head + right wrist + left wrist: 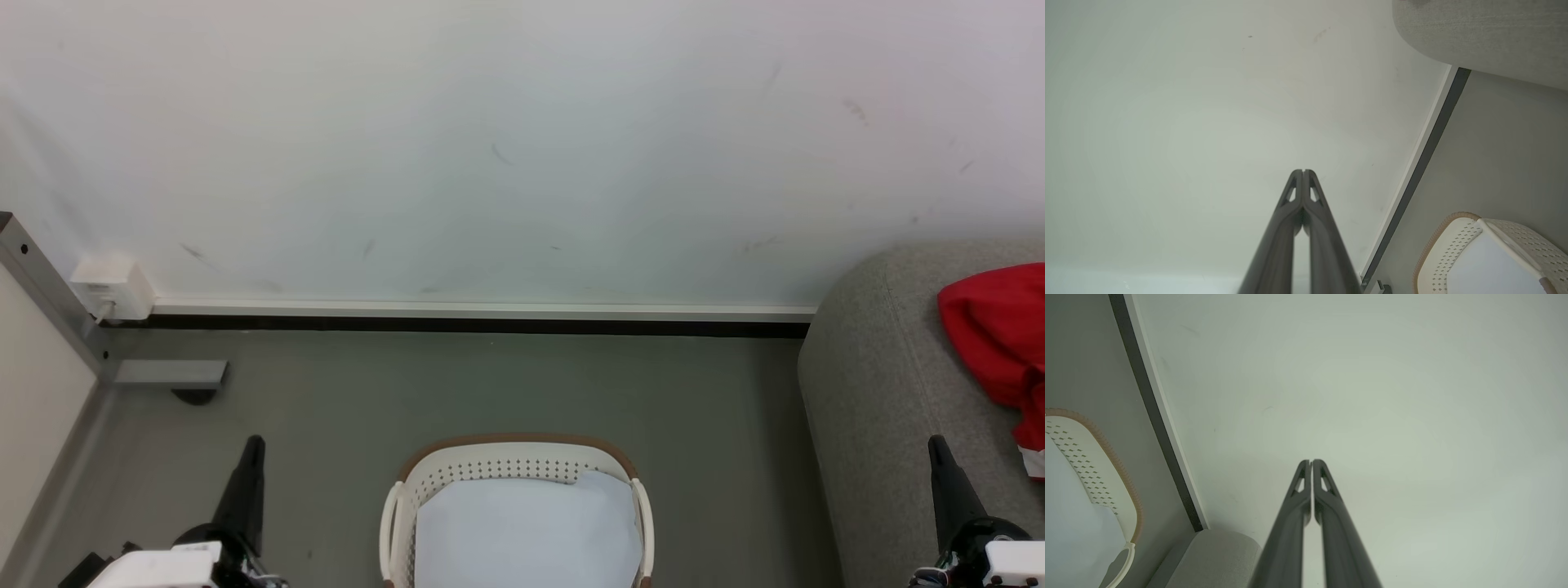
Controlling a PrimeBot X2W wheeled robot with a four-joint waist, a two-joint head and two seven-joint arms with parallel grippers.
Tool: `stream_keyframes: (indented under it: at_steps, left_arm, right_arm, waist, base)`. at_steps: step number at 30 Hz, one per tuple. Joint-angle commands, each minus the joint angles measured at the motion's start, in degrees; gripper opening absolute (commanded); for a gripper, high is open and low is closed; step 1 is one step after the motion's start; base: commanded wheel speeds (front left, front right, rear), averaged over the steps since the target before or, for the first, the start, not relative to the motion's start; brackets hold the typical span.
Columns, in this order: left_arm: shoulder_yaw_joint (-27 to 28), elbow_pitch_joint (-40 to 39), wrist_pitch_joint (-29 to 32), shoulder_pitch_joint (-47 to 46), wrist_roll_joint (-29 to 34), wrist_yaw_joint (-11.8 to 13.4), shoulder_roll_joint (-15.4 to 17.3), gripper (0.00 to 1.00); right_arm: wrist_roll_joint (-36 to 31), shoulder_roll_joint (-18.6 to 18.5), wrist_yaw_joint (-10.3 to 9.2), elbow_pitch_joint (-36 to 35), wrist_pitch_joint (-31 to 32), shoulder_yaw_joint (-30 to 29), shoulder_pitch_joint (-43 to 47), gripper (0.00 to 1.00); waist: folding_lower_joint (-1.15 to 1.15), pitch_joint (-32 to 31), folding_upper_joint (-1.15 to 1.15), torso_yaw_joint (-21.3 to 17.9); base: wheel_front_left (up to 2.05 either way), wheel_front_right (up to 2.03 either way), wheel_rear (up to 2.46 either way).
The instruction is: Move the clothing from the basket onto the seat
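- Clothing (1000,335) lies on the seat (882,392) at the right edge of the head view. It is a bright red bundle cut off by the frame, with a small white patch at its lower end.
- The seat is grey woven fabric with a rounded corner. It takes up the right side of the head view from mid-height down.
- The basket (490,469) stands on the grey floor (490,384) at the bottom centre of the head view, apart from the seat. It is cream with perforated sides and a brown rim, and a flat white sheet (526,531) lies inside it.
- The left gripper (255,445) sits at the lower left of the head view, pointing up the frame over the floor, well apart from the basket. In the left wrist view its dark fingers (1331,531) are pressed together tip to tip, closed on themselves and aimed at the pale wall (522,147).
- The right gripper (937,445) sits at the lower right of the head view, in front of the seat and below the clothing in the frame, apart from it. In the right wrist view its fingers (1323,253) meet at the tips, likewise closed on themselves.
- A white baseboard (490,310) with a dark strip beneath it runs along the foot of the wall. A small white box (114,286) sits at its left end, beside a slanting metal post (49,294).
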Motion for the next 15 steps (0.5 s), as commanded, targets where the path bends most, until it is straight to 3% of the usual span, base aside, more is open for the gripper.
stream_keyframes:
  at_steps: [1, 15]
  left_arm:
    - [0.15, -0.24, 0.24, -0.44, -0.78, -0.37, 0.12, 0.00]
    - [0.14, -0.24, 0.23, -0.43, -0.79, -0.37, 0.13, 0.00]
  right_arm:
    - [0.08, 0.07, -0.12, -0.35, 0.22, -0.27, -0.71, 0.00]
    - [0.08, 0.08, -0.12, -0.35, 0.22, -0.27, -0.71, 0.00]
  waist:
    - [0.00, 0.00, 0.00, 0.00]
    - [0.00, 0.00, 0.00, 0.00]
  base:
    - [0.00, 0.00, 0.00]
    - [0.00, 0.00, 0.00]
